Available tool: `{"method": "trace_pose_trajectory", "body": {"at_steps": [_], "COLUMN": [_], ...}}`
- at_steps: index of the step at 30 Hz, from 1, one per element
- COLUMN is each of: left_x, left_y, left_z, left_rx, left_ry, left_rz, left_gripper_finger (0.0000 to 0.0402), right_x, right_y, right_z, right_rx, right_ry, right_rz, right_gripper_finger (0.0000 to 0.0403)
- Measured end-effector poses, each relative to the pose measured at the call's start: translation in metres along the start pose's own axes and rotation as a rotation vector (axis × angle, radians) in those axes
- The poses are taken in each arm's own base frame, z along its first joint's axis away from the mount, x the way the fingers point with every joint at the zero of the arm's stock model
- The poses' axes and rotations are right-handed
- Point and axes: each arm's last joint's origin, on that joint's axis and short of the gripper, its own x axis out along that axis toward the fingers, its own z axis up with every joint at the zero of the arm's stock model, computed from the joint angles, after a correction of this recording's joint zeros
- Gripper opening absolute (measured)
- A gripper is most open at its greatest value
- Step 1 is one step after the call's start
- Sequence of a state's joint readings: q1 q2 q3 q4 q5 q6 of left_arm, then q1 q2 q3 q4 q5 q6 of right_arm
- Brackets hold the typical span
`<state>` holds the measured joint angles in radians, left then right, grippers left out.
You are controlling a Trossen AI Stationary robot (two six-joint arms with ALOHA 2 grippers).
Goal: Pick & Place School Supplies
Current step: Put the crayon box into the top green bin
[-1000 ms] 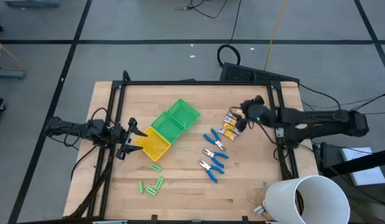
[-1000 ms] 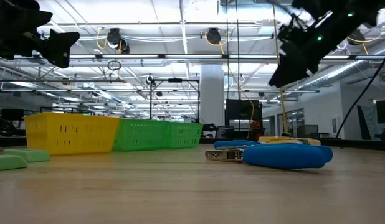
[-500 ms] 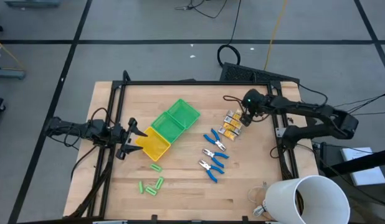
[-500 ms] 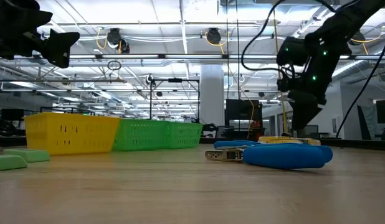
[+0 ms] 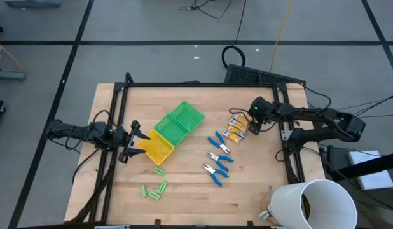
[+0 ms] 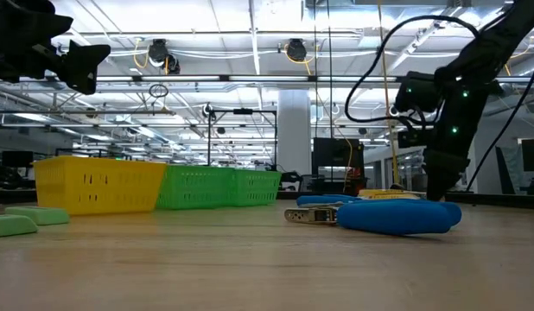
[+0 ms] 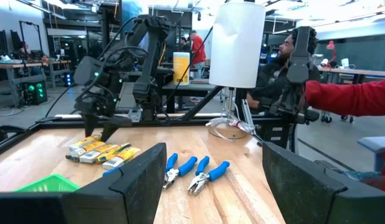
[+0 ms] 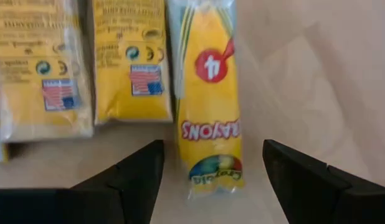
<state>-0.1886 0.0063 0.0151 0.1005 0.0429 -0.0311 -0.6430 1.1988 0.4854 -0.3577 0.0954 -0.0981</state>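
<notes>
While my right gripper [image 5: 252,125] hangs low over the crayon packs [image 5: 236,127] near the table's [image 5: 190,197] right edge, its fingers [image 8: 133,180] stand wide apart with a crayon pack between them. In my right wrist view one pack [image 8: 210,99] lies straight ahead in the gap, its long axis running away from me, the word CRAYONS at my end. Two more packs [image 8: 127,68] lie just beside it, parallel, side by side.

From above, the packs form a small row right of the table's centre, each long axis running slantwise, toward the far left corner at one end.

The three pliers [image 5: 218,157] sit nearer the front edge than the packs, in a loose line, two with blue handles pointing toward the right front corner, the farthest one's toward the far left. The green sticks [image 5: 156,188] are scattered near the front left, by the yellow end of the tray [image 5: 173,130], pointing various ways.

My left gripper [image 5: 134,141] waits at the left edge, beside the tray's yellow end, its fingers [image 7: 139,183] well apart and holding nothing. A lamp with a white shade [image 5: 311,205] stands at the right front corner. A person in a red sleeve [image 7: 354,98] sits beyond the table.
</notes>
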Motion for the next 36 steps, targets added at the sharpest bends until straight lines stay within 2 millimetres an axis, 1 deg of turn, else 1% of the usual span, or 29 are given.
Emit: {"method": "trace_pose_trajectory", "body": {"at_steps": [4,7,18,23,28,32,36], "left_x": [0.0,0.0,0.0,0.0,0.0,0.0,0.0], "left_y": [0.0,0.0,0.0,0.0,0.0,0.0,0.0], "left_z": [0.0,0.0,0.0,0.0,0.0,0.0,0.0], "left_rx": [0.0,0.0,0.0,0.0,0.0,0.0,0.0], "left_ry": [0.0,0.0,0.0,0.0,0.0,0.0,0.0], "left_rz": [0.0,0.0,0.0,0.0,0.0,0.0,0.0], "left_gripper_finger": [0.0269,0.0269,0.0269,0.0269,0.0269,0.0269,0.0269], "right_x": [0.001,0.001,0.002,0.001,-0.002,-0.015,-0.028], "right_y": [0.0,0.0,0.002,0.002,0.001,-0.002,-0.001], "right_z": [-0.001,-0.001,-0.002,-0.001,0.002,0.018,0.029], "right_rx": [0.011,0.023,0.025,0.033,0.038,0.076,0.069], "right_ry": [-0.004,-0.003,-0.004,-0.015,-0.046,-0.137,-0.206], "right_rz": [-0.001,0.0,0.042,0.04,0.038,0.035,0.038], "right_gripper_finger": [0.0259,0.0242,0.0127,0.0092,0.0083,0.0088,0.0088]}}
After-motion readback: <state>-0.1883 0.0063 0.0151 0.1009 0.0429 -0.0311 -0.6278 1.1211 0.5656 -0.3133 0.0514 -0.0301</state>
